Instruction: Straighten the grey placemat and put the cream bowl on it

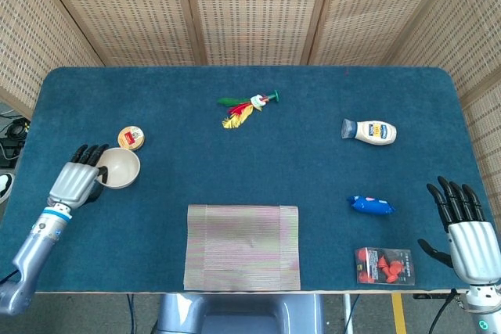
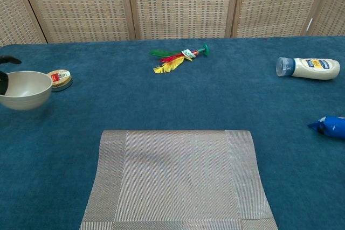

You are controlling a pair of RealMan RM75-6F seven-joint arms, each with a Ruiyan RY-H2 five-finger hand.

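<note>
Near the left edge of the blue table (image 1: 313,185), the left hand (image 1: 74,181) holds the cream bowl (image 1: 119,167), with fingers hooked over the rim on the bowl's left side. The chest view shows only dark fingertips (image 2: 4,74) at that rim. A small round tin (image 1: 131,138) sits just beside the bowl, toward the far edge.

The grey placemat (image 1: 243,246) lies at the near edge, about midway along it. Its sides run parallel to the table edges and its long axis runs left to right, so it appears already straight. The placemat lies to the right of the bowl and nearer the front edge, well apart from it. The placement therefore calls for a carry rightward and toward the near edge.

The right hand (image 1: 468,232) hovers off the near right corner, fingers spread and holding nothing. It is farther from the bowl, so the left hand is the better placed.
</note>
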